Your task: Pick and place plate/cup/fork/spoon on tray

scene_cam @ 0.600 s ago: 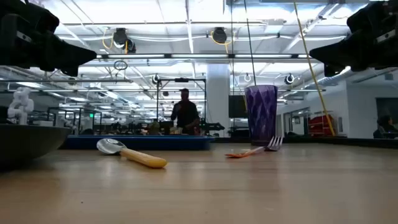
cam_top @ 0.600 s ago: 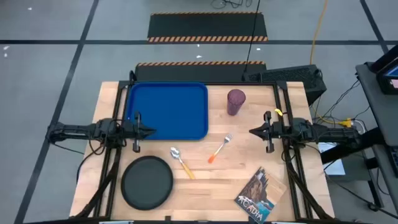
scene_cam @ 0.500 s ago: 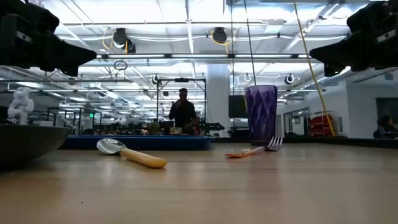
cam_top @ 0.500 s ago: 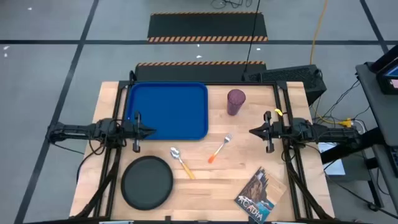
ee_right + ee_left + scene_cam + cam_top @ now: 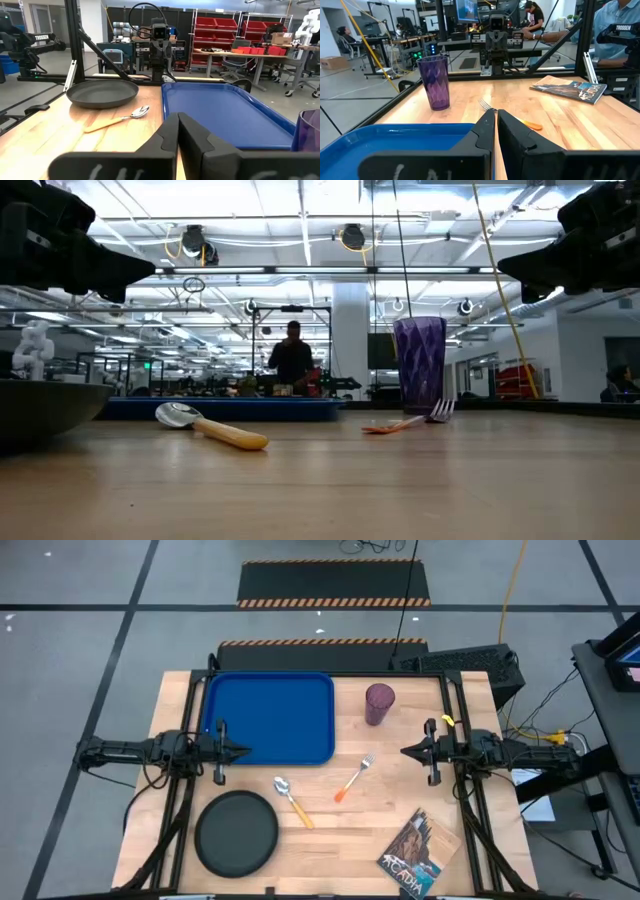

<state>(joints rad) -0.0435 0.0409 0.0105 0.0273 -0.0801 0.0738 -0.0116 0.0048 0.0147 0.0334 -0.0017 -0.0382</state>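
Note:
The blue tray (image 5: 270,718) lies at the far left of the table. The black plate (image 5: 237,832) lies near the front left. The purple cup (image 5: 379,704) stands upright right of the tray. The fork (image 5: 353,778) and the spoon (image 5: 292,799) lie flat mid-table. My left gripper (image 5: 246,751) hovers shut over the tray's near edge, above the table. My right gripper (image 5: 404,751) hovers shut at the right, beyond the fork. Neither touches anything.
A magazine (image 5: 418,856) lies at the front right corner. Dark frame rails (image 5: 465,790) run along both table sides. A person (image 5: 291,360) stands in the room behind the table. Bare wood lies between the cutlery and the front edge.

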